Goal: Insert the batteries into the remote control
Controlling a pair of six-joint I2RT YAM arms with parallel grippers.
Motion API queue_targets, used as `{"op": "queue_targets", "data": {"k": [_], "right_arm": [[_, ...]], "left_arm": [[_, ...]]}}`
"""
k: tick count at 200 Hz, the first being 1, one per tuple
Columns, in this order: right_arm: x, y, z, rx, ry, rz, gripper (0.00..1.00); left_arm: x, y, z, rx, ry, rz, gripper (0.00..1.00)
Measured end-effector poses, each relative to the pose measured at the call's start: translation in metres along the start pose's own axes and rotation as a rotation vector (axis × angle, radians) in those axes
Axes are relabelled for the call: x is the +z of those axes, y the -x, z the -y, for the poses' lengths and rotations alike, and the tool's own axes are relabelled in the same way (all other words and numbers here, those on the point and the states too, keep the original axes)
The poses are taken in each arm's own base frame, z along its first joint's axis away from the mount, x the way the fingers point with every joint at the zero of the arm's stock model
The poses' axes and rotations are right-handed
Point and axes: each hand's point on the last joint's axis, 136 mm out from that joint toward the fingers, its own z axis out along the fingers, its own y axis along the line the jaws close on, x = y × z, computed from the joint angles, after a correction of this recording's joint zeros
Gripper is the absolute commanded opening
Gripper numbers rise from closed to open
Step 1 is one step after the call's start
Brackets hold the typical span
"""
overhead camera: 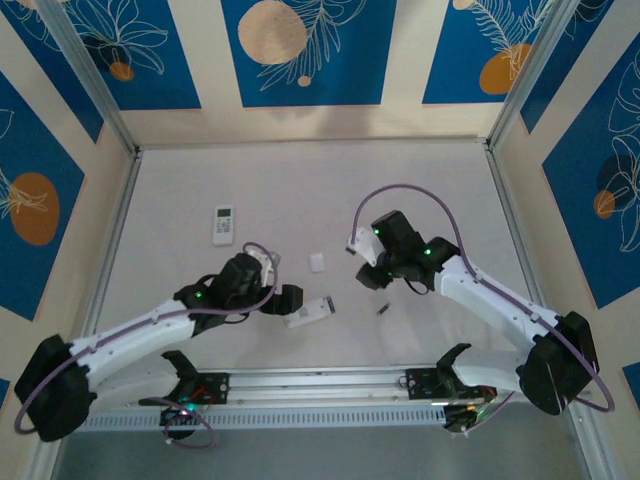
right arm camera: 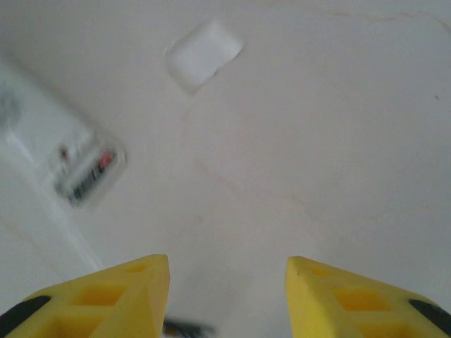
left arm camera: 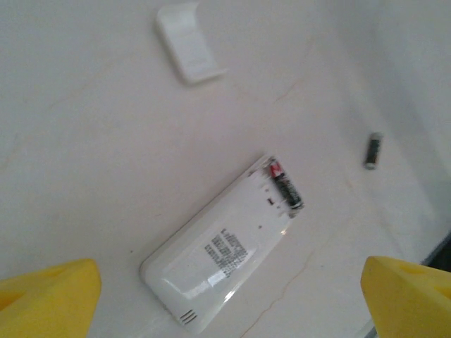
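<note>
The white remote control lies face down with its battery bay uncovered, and one dark battery sits in the bay. A second dark battery lies loose on the table to its right. My left gripper is open wide. Its yellow fingertips stand on either side of the remote's near end, clear of it. My right gripper hovers open with nothing between its fingers. A blurred dark battery lies just below them. The remote is off to its left.
The white battery cover lies loose beyond the remote. Another white remote with a screen rests face up at the back left. A metal rail runs along the near edge, between the arm bases.
</note>
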Motion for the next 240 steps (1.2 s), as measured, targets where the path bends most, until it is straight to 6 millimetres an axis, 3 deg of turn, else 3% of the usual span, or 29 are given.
{"op": "queue_targets", "data": {"k": [33, 88, 188, 240], "right_arm": [[0.008, -0.055, -0.014, -0.380, 0.124, -0.135, 0.52], [0.027, -0.095, -0.050, -0.727, 0.292, -0.153, 0.48], [0.054, -0.097, -0.048, -0.835, 0.327, -0.148, 0.39], [0.062, -0.112, -0.048, -0.832, 0.359, -0.190, 0.22]], "left_arm": [[-0.019, 0.006, 0.004, 0.087, -0.080, 0.153, 0.96], [-0.039, 0.022, 0.010, 0.177, -0.120, 0.310, 0.98], [-0.039, 0.021, 0.008, 0.197, -0.111, 0.317, 0.99], [-0.046, 0.025, 0.008, 0.196, -0.108, 0.349, 0.99]]}}
